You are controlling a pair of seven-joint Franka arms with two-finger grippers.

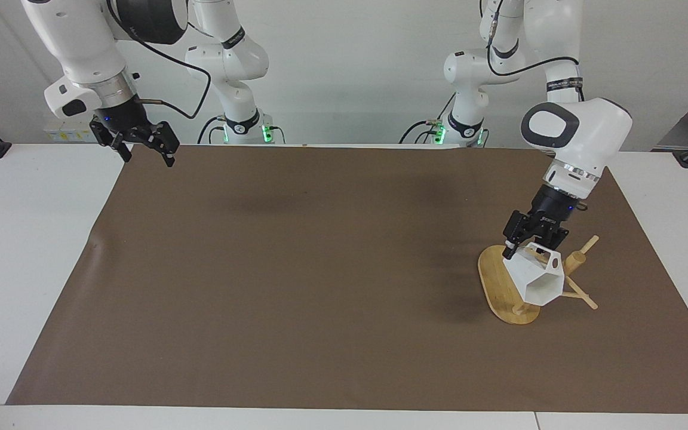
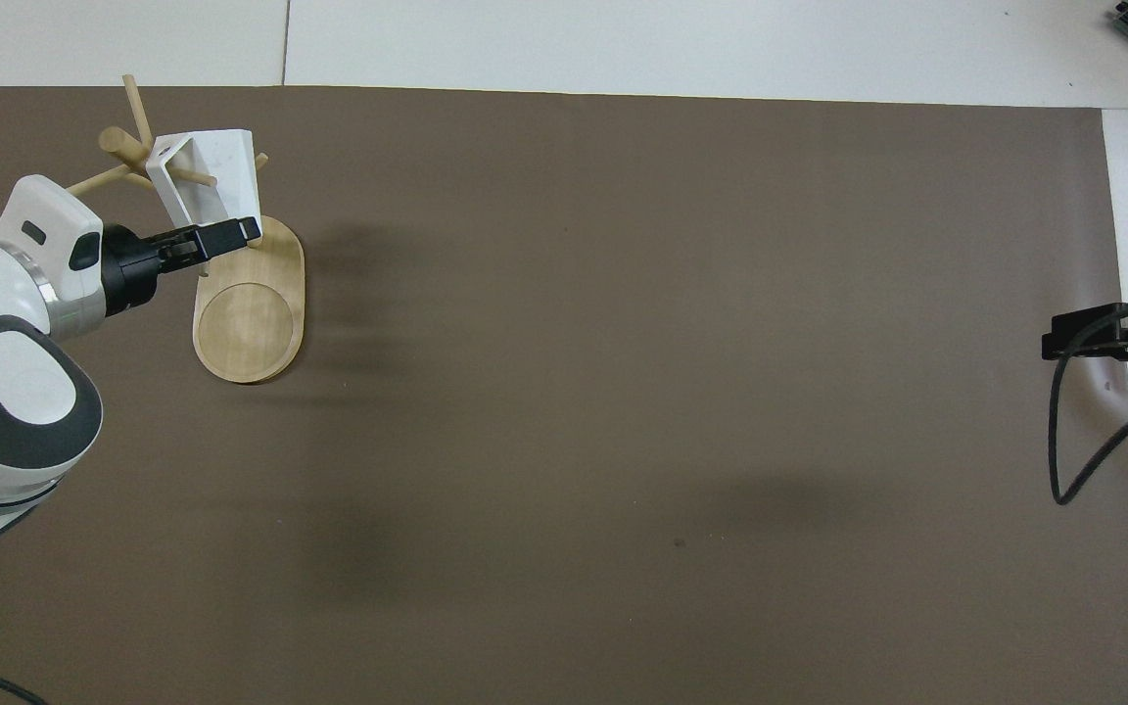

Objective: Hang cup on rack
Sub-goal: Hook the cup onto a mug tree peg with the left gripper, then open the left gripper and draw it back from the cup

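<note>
Left pincer (image 1: 529,243) pinches the empty cup (image 1: 536,279) against the rack (image 1: 496,285); right pincer (image 1: 141,140) waits, spread.

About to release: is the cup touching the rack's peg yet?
Touching: in the overhead view a thin peg of the rack runs through the handle of the cup, held by the left pincer.

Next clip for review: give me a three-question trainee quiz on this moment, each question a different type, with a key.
1. True or false: the cup lies flat on the brown mat.
2. Which claw holds the cup? A) left claw B) right claw
3. Fill in: the rack stands toward the ____ arm's end of the table.

Key:
1. False; it is held up against the rack's pegs.
2. A; the right claw waits over the mat's edge.
3. left
</note>
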